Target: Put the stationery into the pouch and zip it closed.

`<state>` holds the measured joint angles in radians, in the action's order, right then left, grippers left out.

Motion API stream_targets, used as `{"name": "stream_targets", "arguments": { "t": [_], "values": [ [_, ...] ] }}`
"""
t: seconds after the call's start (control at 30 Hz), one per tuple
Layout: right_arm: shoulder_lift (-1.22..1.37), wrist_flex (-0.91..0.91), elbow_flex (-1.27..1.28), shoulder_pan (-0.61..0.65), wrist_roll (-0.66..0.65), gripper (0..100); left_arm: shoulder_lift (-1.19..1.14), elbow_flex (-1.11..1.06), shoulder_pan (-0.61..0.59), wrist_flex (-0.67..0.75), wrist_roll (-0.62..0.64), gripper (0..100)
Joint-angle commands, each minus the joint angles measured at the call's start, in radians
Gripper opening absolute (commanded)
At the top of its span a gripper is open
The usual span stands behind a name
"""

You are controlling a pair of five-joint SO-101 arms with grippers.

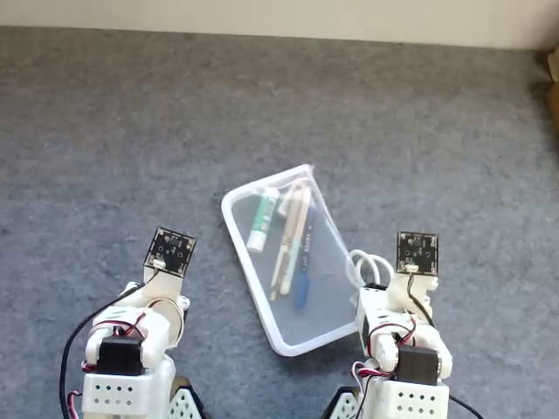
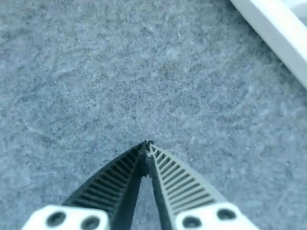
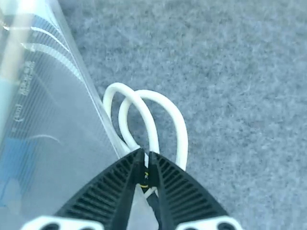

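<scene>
A clear pouch point(image 1: 325, 301) lies slantwise in the middle of the grey, felt-like worktop point(image 1: 131, 131), its upper end near the centre of the frame and its lower end pointing to the lower right, between the two arms. The stationery is already inside it: a white glue stick point(image 1: 262, 221) with a green band at the upper end, two pale pens point(image 1: 291, 236) side by side along the pouch's length, and a blue pen point(image 1: 302, 279) just beside them towards the lower end. A white cord loop point(image 1: 362, 264) sticks out from the pouch's right edge, just in front of the arm at the lower right. In the right wrist view the right gripper point(image 3: 145, 155) sits at that edge of the pouch point(image 3: 53, 143), its jaws clenched on the base of the cord loop point(image 3: 183, 143), whose two bends curl out past the tips. In the left wrist view the left gripper point(image 2: 147, 144) hangs over bare worktop with its jaws pressed together on nothing, and the pouch's white rim point(image 2: 273, 33) crosses the upper right corner, well apart from it. Whether the zip is closed cannot be told.
</scene>
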<state>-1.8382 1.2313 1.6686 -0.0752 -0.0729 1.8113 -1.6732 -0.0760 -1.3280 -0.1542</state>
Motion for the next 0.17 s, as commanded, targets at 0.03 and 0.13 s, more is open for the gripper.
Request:
{"name": "stream_targets", "arguments": {
  "t": [0.03, 0.13],
  "values": [
    [0.002, 0.019, 0.125, -0.004, -0.011, 1.9, 0.010, -0.022, -0.012, -0.008, 0.006, 1],
    [0.002, 0.019, 0.125, -0.004, -0.011, 1.9, 0.010, -0.022, -0.012, -0.008, 0.006, 1]
  ]
}}
